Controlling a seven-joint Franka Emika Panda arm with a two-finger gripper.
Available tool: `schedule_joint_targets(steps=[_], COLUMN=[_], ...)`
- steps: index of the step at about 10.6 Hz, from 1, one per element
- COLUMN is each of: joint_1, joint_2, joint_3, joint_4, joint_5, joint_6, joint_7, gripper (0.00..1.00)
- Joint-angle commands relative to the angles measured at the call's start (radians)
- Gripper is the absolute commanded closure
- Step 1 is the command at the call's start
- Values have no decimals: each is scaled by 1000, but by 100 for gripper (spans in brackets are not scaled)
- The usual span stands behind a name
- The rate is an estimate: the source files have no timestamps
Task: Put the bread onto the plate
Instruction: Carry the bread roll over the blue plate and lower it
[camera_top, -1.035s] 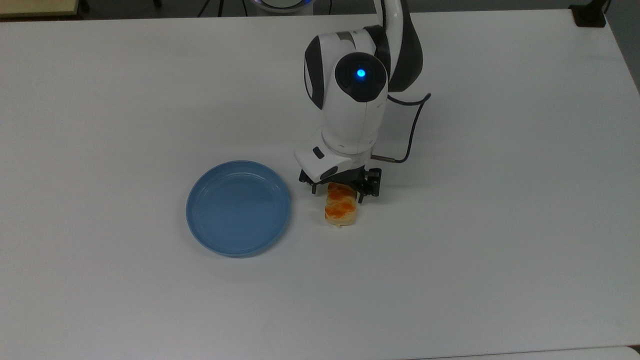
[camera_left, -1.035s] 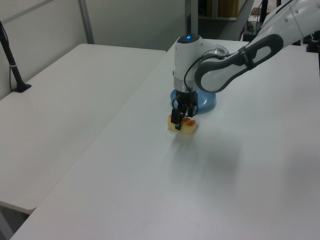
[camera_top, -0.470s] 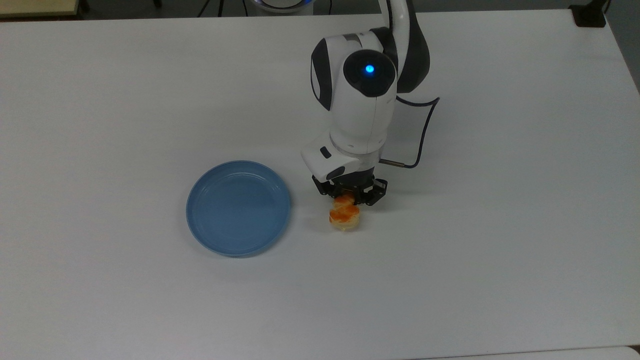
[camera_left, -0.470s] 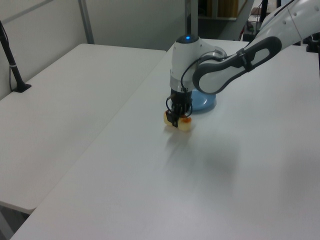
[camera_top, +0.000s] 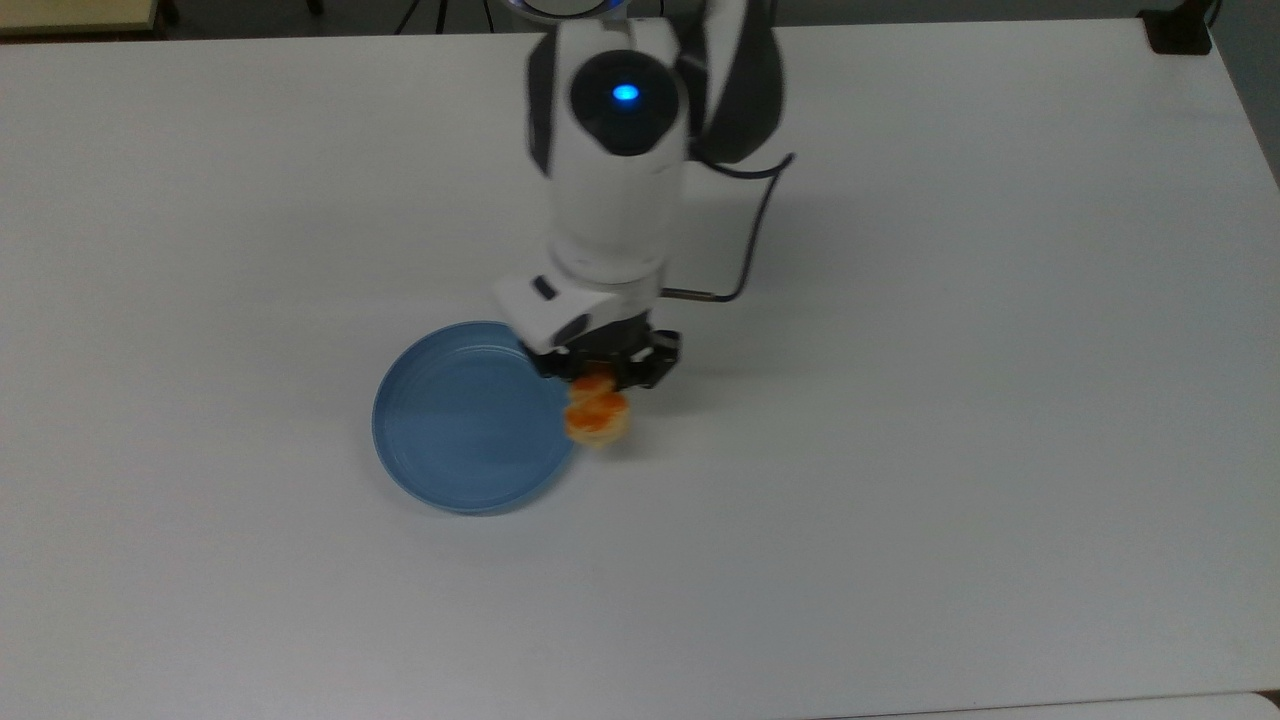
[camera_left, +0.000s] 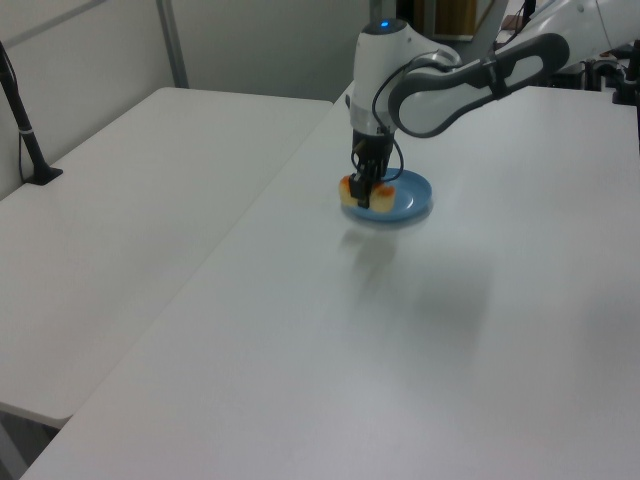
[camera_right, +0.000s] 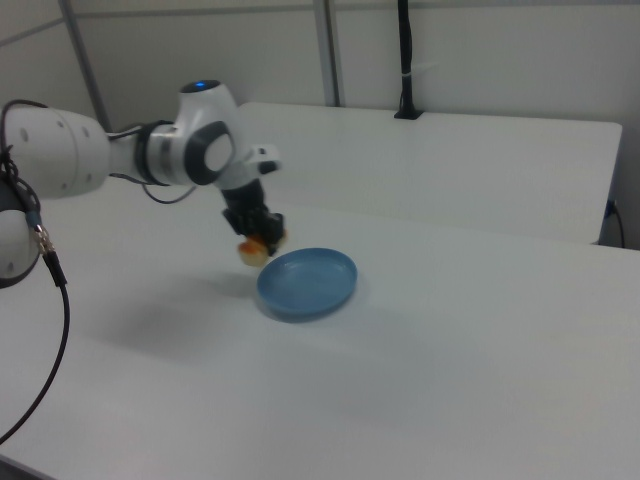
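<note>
The light-blue plate lies flat on the white table. My gripper is shut on the bread, a pale-tan loaf with orange-brown patches. The loaf hangs in the air, clear of the table. In the top view it sits just at the plate's right rim. In the right view it hangs a little left of the plate and above rim height.
The white table stretches wide on all sides of the plate. A second white table adjoins it. A black cable loops off the wrist. A black post base stands at the top view's far right corner.
The bread has been lifted off the table and carried to the top view's left, from beside the plate to its right rim. The plate has not moved.
</note>
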Motion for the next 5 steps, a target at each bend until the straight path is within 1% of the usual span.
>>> schedule_joint_targets(steps=[1, 2, 3, 4, 5], joint_1=[-100, -107, -121, -130, -128], joint_2=[37, 60, 63, 64, 64], joint_3=[3, 1, 1, 1, 1], joint_4=[0, 0, -1, -4, -6], joint_5=[-6, -7, -10, -10, -10], joint_6=[73, 107, 118, 118, 116], joint_7=[-126, -129, -132, -131, -131], gripper=[58, 52, 33, 0, 0])
